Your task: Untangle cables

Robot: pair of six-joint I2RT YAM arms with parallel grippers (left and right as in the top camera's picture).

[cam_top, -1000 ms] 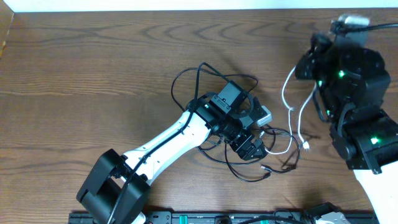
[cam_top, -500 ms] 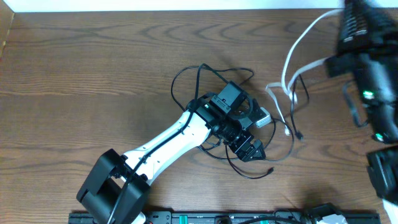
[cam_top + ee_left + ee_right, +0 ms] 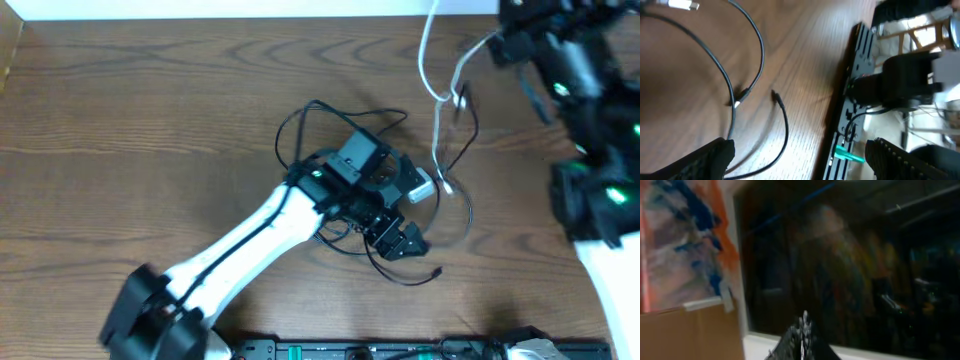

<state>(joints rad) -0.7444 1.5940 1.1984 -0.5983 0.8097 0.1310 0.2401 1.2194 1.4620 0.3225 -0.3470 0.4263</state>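
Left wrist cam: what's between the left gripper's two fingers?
In the left wrist view, the left gripper stands open over the table; only black cable and a loose plug end lie between the fingers, ungripped.

Left arm point(image 3: 250, 245) — white link, black joints and base; right arm point(image 3: 590, 110) — black housings, green indicator lights.

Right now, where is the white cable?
Overhead view, upper right: the white cable hangs from the right gripper, its lower end among loops of the black cable.
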